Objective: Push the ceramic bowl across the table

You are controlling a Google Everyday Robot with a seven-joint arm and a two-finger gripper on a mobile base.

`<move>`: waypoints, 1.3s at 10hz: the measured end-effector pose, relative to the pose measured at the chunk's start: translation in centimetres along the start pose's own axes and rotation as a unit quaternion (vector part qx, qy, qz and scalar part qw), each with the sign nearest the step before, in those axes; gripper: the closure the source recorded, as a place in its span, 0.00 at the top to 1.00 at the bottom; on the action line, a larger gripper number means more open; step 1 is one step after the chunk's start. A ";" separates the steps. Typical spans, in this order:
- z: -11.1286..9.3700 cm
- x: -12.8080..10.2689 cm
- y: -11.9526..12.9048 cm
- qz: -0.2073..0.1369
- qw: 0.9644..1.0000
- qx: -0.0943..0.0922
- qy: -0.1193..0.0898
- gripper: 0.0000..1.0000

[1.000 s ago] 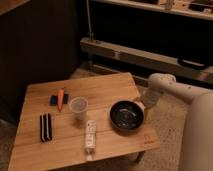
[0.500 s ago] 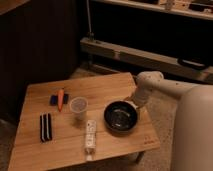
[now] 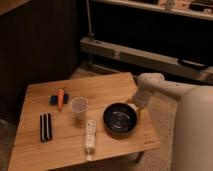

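The ceramic bowl (image 3: 120,119) is wide, shallow and glossy black with pale glints inside. It sits on the right half of the light wooden table (image 3: 105,90). My white arm reaches in from the right, and my gripper (image 3: 137,104) is right against the bowl's right rear rim. The small clear plastic cup (image 3: 78,107) stands upright to the left of the bowl, apart from it.
A white remote-like bar (image 3: 90,134) lies just left of the bowl near the front edge. An orange carrot-like item (image 3: 61,98) rests on a blue pad. A black striped object (image 3: 45,126) lies front left. A metal rack (image 3: 150,55) stands behind the table.
My gripper has moved left along the table's right side, and the bowl has slid left with it, closer to the white bar and the cup.
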 end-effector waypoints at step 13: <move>0.8 -7.4 -1.8 -0.073 0.997 0.003 -0.034 0.80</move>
